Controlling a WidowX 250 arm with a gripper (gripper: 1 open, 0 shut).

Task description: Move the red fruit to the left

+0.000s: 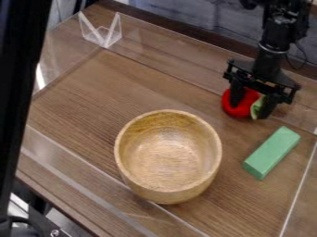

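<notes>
The red fruit (239,104), a small bright-red strawberry with a green cap turned to the right, lies on the wooden table at the right rear. My gripper (258,94) comes straight down on it from above. Its black fingers (232,81) stand on either side of the fruit, close against it. Whether they press on the fruit does not show at this size.
A wooden bowl (125,139) stands front and centre, left of the fruit. A green rectangular block (272,152) lies just in front of the fruit. A clear plastic stand (99,30) is at the far left rear. A dark post (15,111) runs down the left edge.
</notes>
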